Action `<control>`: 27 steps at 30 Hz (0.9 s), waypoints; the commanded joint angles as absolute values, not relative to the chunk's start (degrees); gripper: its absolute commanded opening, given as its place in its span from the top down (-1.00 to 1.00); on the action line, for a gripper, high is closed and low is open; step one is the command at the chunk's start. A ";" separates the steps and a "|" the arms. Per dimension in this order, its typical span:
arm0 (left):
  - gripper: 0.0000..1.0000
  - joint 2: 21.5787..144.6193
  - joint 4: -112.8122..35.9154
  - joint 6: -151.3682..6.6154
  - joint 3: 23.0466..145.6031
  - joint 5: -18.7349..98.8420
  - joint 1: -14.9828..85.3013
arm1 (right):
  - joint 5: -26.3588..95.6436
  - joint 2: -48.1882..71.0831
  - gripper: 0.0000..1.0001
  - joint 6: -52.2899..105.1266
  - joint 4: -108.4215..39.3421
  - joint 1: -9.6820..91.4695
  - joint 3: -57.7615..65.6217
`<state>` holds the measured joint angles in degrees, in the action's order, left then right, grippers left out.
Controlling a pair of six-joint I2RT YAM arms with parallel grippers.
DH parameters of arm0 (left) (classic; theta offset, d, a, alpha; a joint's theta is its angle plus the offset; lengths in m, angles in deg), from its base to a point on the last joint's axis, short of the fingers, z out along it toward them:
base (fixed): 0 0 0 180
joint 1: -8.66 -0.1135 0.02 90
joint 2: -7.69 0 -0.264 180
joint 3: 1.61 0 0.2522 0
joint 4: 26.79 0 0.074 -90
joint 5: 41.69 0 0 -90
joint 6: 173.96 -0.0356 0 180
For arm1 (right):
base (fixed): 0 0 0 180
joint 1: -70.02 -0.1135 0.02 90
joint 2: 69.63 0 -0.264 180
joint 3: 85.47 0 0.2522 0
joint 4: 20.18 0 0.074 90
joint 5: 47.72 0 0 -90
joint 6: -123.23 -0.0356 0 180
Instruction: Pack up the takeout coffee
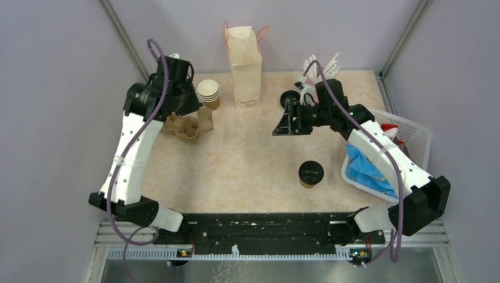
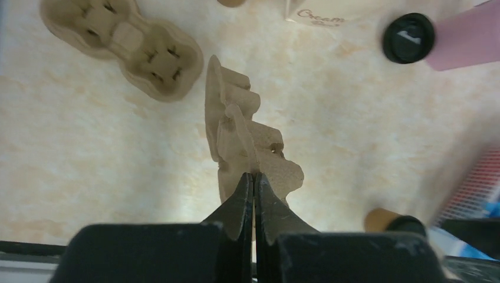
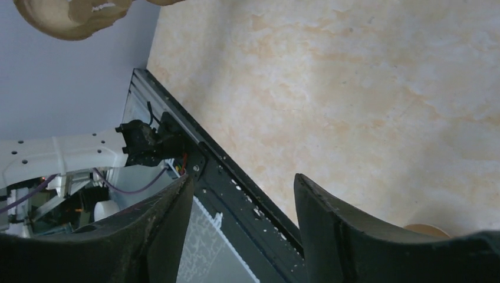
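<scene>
From above, the left gripper hangs by the stacked cups, and the coffee stands alone, near the basket.

Left wrist: the jaws are clenched on a cardboard carrier, which I'd lay flat, pockets up.

Right wrist: the right gripper gapes, empty. It should take the carrier from the left gripper.

On the bench: two cardboard cup carriers, one lidded coffee cup, one loose black lid, one paper bag, one stack of cups, one basket.
</scene>
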<state>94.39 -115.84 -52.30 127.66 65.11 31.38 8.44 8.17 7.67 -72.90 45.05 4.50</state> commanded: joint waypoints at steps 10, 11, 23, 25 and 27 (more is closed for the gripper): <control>1.00 80.08 -101.01 -34.01 107.74 43.59 27.74 | 41.60 17.08 -0.35 6.83 -58.60 11.53 24.80; 1.00 79.65 -100.45 -33.80 106.73 43.48 27.72 | 43.86 18.12 -0.29 6.52 -58.34 10.54 26.04; 1.00 78.07 -98.93 -32.80 103.62 41.49 27.25 | 61.82 27.45 0.16 6.81 -62.37 2.57 33.31; 1.00 77.95 -98.57 -32.72 102.96 40.97 27.27 | 64.22 28.52 0.16 7.65 -62.69 1.90 34.07; 1.00 77.93 -98.35 -32.59 102.52 40.57 27.28 | 66.94 29.75 0.17 8.04 -63.71 1.29 35.17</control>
<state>79.46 -101.65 -33.08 103.51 42.25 27.49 58.64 28.56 6.16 -62.96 2.52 30.23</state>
